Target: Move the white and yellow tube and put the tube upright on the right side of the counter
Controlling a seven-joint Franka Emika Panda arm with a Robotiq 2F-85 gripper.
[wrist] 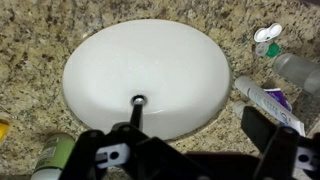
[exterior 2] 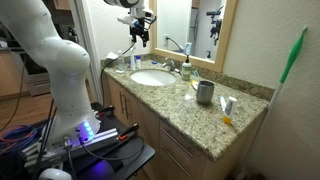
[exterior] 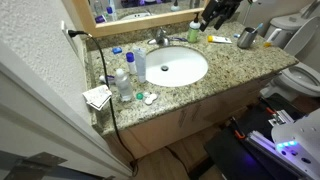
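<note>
The white and yellow tube (exterior: pixel 218 40) lies flat on the granite counter (exterior: pixel 225 62) between the green bottle (exterior: pixel 194 32) and a grey cup (exterior: pixel 246 38). In the wrist view only its yellow end (wrist: pixel 3 128) shows at the left edge, beside the green bottle (wrist: pixel 50 155). My gripper (exterior: pixel 212 18) hangs above the counter near the sink's edge, apart from the tube. It also shows in an exterior view (exterior 2: pixel 140 38). In the wrist view the gripper (wrist: pixel 185 140) is open and empty over the white sink (wrist: pixel 150 75).
A white and purple tube (wrist: pixel 268 100), a small white and green cap (wrist: pixel 268 38) and a clear bottle (wrist: pixel 300 70) lie beside the sink. Blue-capped bottles (exterior: pixel 126 70) and papers (exterior: pixel 97 96) stand at one end. The faucet (exterior: pixel 160 38), a mirror and a toilet (exterior: pixel 300 78) are nearby.
</note>
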